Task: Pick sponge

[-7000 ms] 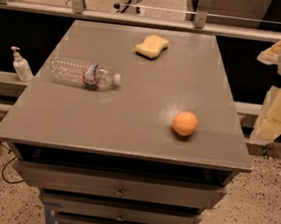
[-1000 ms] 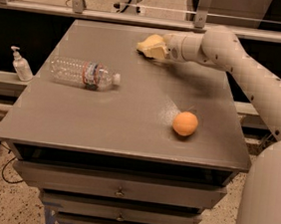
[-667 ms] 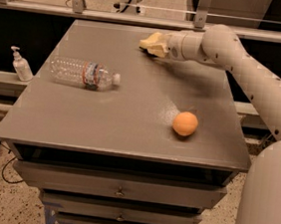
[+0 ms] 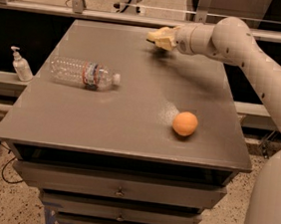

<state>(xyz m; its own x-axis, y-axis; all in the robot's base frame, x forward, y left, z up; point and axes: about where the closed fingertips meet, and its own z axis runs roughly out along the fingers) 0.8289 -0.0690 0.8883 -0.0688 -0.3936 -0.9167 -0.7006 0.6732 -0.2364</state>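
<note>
The pale yellow sponge (image 4: 154, 35) sits between the fingers of my gripper (image 4: 163, 39) at the far middle of the grey table (image 4: 104, 125). The gripper is shut on the sponge and holds it a little above the tabletop, with a faint shadow under it. My white arm reaches in from the right side. The sponge is partly hidden by the pale gripper fingers.
A clear plastic water bottle (image 4: 83, 73) lies on its side at the table's left. An orange ball (image 4: 185, 123) rests near the front right. A soap dispenser (image 4: 20, 65) stands on a ledge left of the table. Drawers (image 4: 117, 189) are below the front edge.
The arm came in from the right and closed on the sponge. Over the last second the sponge rose off the tabletop with the gripper.
</note>
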